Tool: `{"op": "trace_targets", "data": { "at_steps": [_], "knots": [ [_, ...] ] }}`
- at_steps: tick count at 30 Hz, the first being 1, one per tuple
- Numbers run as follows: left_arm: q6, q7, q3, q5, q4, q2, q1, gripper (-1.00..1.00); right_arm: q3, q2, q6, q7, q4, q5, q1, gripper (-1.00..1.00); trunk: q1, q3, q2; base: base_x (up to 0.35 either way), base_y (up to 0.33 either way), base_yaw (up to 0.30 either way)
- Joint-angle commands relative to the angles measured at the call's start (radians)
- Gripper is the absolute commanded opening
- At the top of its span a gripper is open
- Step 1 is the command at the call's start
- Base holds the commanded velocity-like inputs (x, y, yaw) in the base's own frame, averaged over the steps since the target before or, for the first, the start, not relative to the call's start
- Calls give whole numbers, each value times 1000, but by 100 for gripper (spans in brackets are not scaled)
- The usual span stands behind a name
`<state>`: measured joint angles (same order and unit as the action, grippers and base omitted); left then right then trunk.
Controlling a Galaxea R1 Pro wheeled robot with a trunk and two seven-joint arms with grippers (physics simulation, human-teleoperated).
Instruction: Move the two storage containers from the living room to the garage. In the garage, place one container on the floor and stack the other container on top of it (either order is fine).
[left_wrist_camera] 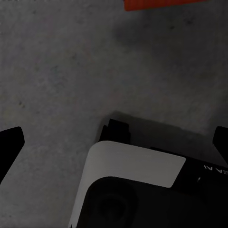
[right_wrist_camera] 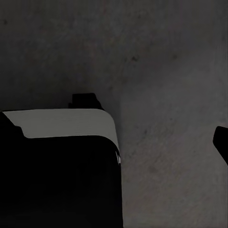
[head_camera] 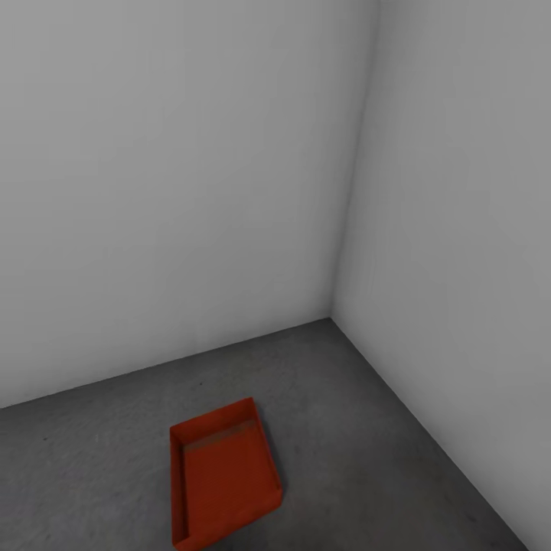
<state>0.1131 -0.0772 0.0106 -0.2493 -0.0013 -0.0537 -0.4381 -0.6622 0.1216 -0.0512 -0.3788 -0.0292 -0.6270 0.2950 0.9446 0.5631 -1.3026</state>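
One orange-red storage container (head_camera: 226, 478) lies flat and open-topped on the garage's dark grey concrete floor (head_camera: 360, 428), close to the corner of two walls. It is empty. A strip of its orange wall (left_wrist_camera: 161, 4) shows in the left wrist view. My left gripper (left_wrist_camera: 114, 141) hangs over the floor, open, with nothing between its dark fingertips (left_wrist_camera: 9, 142). My right gripper (right_wrist_camera: 114, 137) also points down at bare concrete; one fingertip (right_wrist_camera: 221, 141) stands far out at the picture's edge, so it reads as open and empty.
Two plain pale grey walls (head_camera: 168, 191) meet in a corner (head_camera: 334, 314) behind and to the right of the container. My own white and black base (left_wrist_camera: 133, 164) shows below both wrist cameras (right_wrist_camera: 61, 124).
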Motion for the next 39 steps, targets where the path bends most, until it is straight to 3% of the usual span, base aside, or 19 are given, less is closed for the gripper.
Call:
{"op": "trace_targets", "data": {
  "at_steps": [1, 29, 39],
  "knots": [
    [3, -2, 0, -5, 0, 0, -1, 100, -8, -1, -6, 0, -3, -10, 1, 100, 0, 1, 0, 0, 0, 0],
    [3, -2, 1, -5, 0, 0, -1, 100, -8, 1, -6, 0, -3, -13, 1, 100, 0, -32, 0, 0, 0, 0],
    [3, -2, 1, -5, 0, 0, -1, 100, -8, -2, 4, 0, -3, -12, 1, 100, 0, -34, 0, 0, 0, 0]
  ]
}}
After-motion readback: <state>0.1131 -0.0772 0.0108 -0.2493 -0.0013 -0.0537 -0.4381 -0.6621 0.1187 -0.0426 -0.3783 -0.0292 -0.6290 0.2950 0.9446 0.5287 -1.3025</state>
